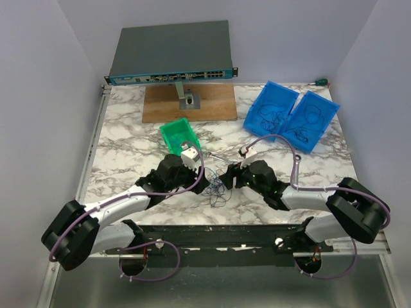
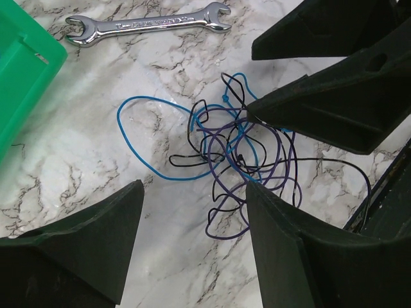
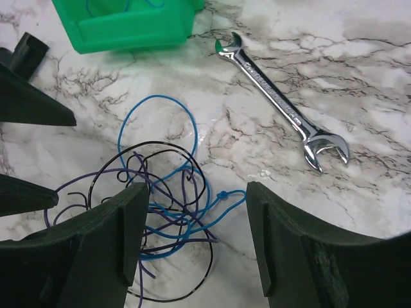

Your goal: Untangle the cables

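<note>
Thin blue, purple and black cables (image 2: 237,160) lie tangled on the table (image 2: 77,135) between the left gripper (image 2: 192,192) and right gripper (image 3: 196,192), both spread apart (nothing held); light, springy wire, likely best pinched at the outlying blue loop (image 2: 119,122).

The top external camera is looking steeply down from above and behind the arm bases, standing well back and taking in the whole marble table (image 1: 122,147). The left wrist camera is hovering close over the tabletop, peering past the left gripper's fingers (image 2: 83,250), while the right wrist camera is peering just as near past the right gripper's fingers (image 3: 83,250) from the opposite side. All three are sharing the cables (image 2: 234,151), and both wrist views are sharing the silver wrench (image 2: 148,24) and a corner of the green bin (image 2: 19,77).
</note>
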### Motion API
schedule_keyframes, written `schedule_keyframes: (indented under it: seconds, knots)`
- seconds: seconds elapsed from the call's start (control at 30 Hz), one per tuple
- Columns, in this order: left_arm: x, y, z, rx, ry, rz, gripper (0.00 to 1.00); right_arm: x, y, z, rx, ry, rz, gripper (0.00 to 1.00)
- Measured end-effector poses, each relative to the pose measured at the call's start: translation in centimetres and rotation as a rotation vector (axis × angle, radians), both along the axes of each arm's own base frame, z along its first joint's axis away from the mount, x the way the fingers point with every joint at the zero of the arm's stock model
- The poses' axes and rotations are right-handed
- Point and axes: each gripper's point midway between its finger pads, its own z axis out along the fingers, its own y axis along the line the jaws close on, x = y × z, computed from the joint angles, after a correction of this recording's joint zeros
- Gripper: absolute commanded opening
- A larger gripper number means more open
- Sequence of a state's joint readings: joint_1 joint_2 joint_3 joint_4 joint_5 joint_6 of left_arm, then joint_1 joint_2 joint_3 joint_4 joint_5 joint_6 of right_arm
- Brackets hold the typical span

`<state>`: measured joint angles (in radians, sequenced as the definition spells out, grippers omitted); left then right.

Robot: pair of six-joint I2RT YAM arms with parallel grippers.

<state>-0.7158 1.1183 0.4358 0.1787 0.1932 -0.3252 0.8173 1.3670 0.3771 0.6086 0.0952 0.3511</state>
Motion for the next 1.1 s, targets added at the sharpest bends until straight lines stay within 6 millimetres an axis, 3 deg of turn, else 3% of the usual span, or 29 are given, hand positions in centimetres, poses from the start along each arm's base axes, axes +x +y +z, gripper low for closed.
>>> schedule_keyframes:
  seconds: [0.17, 0.4, 0.47, 0.53, 0.6, 0.73, 1.1]
  knots:
    - [0.1, -0.4, -0.1, 0.004, 0.016, -0.015, 0.65, -0.4, 0.6, -0.4, 0.002, 0.026, 0.033, 0.51]
    - [0.0, -0.5, -0.1, 0.002, 0.015, -0.019, 0.63, -0.3, 0.7, 0.5, 0.031, 0.018, 0.027, 0.15]
    - [-0.1, -0.4, 0.4, -0.009, 0.001, -0.020, 0.63, -0.3, 0.7, 0.9, 0.041, 0.011, 0.024, 0.09]
    - [-0.3, -0.2, 1.1, -0.029, -0.023, -0.020, 0.64, -0.2, 0.6, 1.2, 0.047, 0.003, 0.016, 0.10]
    - [-0.6, 0.1, 1.9, -0.057, -0.058, -0.020, 0.65, -0.1, 0.3, 1.5, 0.053, -0.004, 0.000, 0.27]
    - [-0.8, 0.3, 3.1, -0.092, -0.105, -0.021, 0.65, -0.5, -0.2, 1.8, 0.068, -0.011, -0.010, 0.51]
    - [-1.8, 0.1, 4.2, -0.151, -0.166, -0.077, 0.68, -2.6, -0.3, 3.4, 0.140, -0.026, 0.063, 0.56]
